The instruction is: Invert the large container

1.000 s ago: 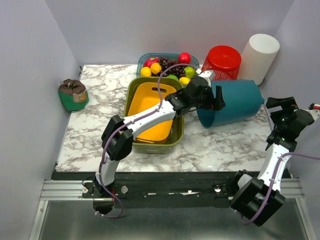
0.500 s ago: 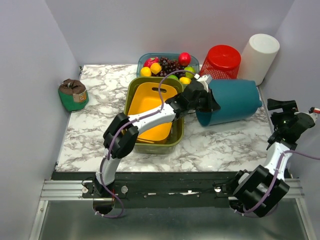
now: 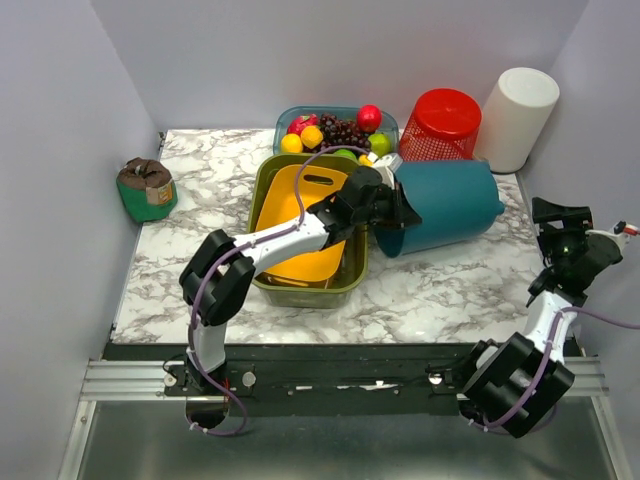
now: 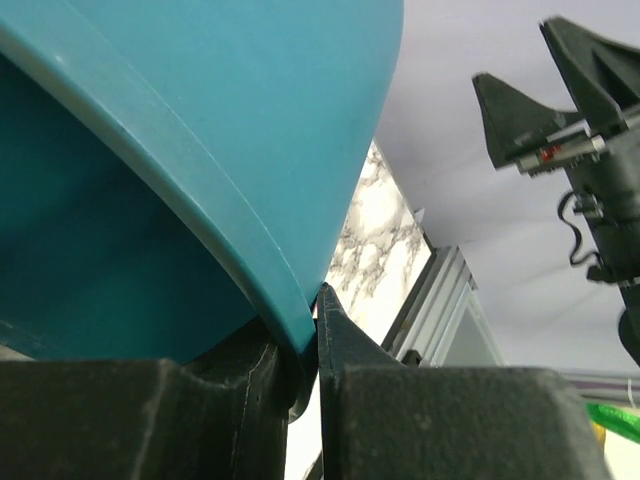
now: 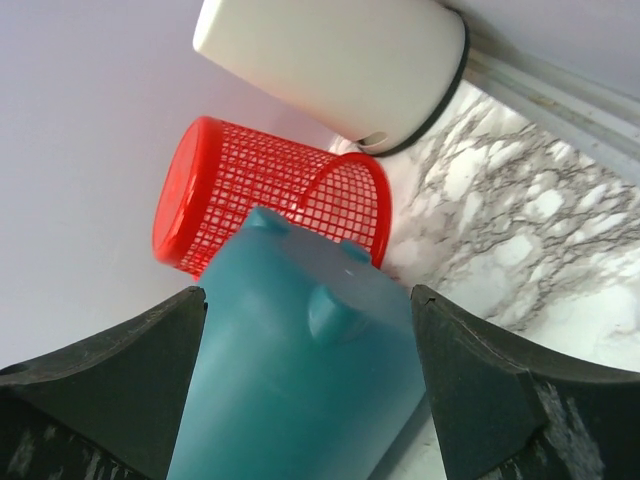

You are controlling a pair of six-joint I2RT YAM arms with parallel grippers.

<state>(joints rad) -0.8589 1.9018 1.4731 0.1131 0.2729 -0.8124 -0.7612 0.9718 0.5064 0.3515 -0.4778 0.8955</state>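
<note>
Teal container (image 3: 450, 205) lying sideways, left end effector (image 3: 390, 212) pinching rim

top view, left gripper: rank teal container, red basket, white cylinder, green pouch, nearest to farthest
1. teal container: its rim is pinched in the left gripper, and its body lies to the gripper's right.
2. red basket: behind and to the right.
3. white cylinder: far right corner.
4. green pouch: far left side.
</note>
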